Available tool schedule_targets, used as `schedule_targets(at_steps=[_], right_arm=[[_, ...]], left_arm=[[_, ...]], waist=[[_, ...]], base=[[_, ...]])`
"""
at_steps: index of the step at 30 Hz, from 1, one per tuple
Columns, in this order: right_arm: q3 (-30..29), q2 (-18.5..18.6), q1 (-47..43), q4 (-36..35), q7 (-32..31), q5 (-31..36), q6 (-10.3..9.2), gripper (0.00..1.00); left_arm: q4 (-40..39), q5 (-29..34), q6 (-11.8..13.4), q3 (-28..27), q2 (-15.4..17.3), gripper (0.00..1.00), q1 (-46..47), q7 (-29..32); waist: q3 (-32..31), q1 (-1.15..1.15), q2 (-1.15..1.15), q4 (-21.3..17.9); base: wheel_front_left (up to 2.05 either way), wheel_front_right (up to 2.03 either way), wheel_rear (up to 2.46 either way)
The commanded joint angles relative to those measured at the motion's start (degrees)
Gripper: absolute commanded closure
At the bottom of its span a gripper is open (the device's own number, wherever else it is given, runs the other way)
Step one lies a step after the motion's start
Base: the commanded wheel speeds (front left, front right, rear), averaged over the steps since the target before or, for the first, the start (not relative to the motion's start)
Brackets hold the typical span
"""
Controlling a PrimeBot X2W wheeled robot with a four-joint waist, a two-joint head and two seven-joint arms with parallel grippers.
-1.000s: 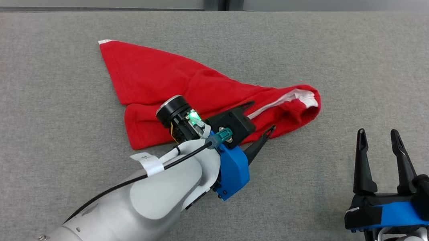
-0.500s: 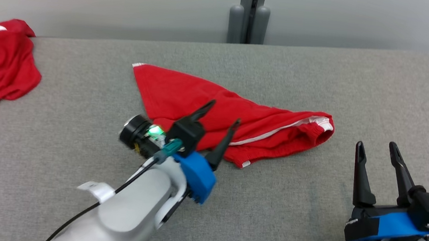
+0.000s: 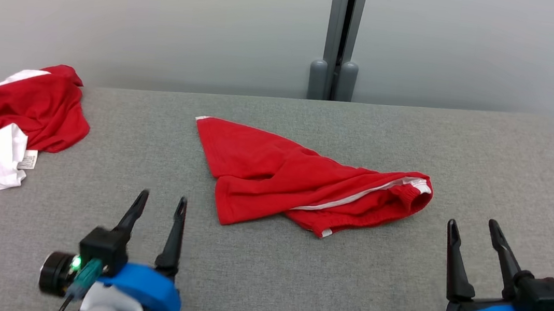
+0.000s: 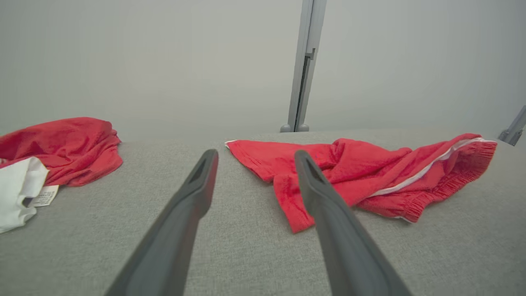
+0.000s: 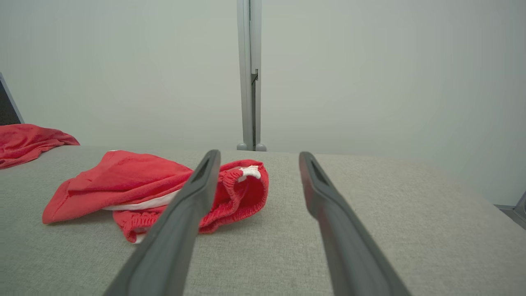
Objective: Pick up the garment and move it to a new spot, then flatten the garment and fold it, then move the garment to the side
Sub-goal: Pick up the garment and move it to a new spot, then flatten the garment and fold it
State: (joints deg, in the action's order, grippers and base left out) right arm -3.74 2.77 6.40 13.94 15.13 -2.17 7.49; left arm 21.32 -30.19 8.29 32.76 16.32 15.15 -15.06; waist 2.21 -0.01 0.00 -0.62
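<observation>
The garment [image 3: 305, 182], red shorts with a white side stripe and elastic waistband, lies loosely folded in the middle of the grey padded table [image 3: 263, 279]. It appears ahead and right of the fingers in the left wrist view [image 4: 361, 172], and ahead and left in the right wrist view [image 5: 135, 185]. My left gripper [image 3: 161, 202] is open at the lower left, apart from the garment and empty. At the lower right my right gripper [image 3: 472, 227] is open too, nothing between its fingers.
A second red and white garment [image 3: 4, 119] with a label lies bunched at the table's left edge, also seen in the left wrist view [image 4: 57, 148]. A grey wall with a vertical post [image 3: 340, 37] stands behind the table's far edge.
My left arm has pulled back from over the garment to the lower left, leaving it on the table. The head camera has tilted up, so the whole scene sits lower. The right gripper has moved a little.
</observation>
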Motion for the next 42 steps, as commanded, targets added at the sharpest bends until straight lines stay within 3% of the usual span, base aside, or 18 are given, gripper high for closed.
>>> schedule_targets(at_steps=[1, 14, 31, 42], right_arm=[[0.4, 0.2, -1.4, 0.3, 0.0, -0.1, 0.01, 0.00], [3.2, 0.2, -3.6, 1.3, 0.0, -2.7, 0.01, 0.00], [3.9, 0.2, -2.1, 1.8, 0.0, -3.6, 0.01, 0.00], [3.9, 0.2, -1.7, 1.6, 0.0, -3.5, 0.01, 0.00]], left_arm=[[-2.1, 0.8, 0.4, -3.0, 0.3, 0.00, -3.9, -0.2], [-9.5, 4.0, -0.8, -15.9, -3.8, 0.00, -17.5, -0.2], [-7.8, 8.1, -4.6, -20.3, -7.2, 0.00, -17.5, -0.2], [-7.2, 9.6, -5.7, -21.3, -8.4, 0.00, -16.8, -0.2]], waist=[[-0.4, 0.01, 0.00, 0.4], [-0.6, 0.01, 0.00, 0.9], [0.8, 0.01, 0.00, 0.9], [1.2, 0.01, 0.00, 0.9]], base=[[0.00, 0.00, 0.00], [0.00, 0.00, 0.00], [0.00, 0.00, 0.00], [0.00, 0.00, 0.00]])
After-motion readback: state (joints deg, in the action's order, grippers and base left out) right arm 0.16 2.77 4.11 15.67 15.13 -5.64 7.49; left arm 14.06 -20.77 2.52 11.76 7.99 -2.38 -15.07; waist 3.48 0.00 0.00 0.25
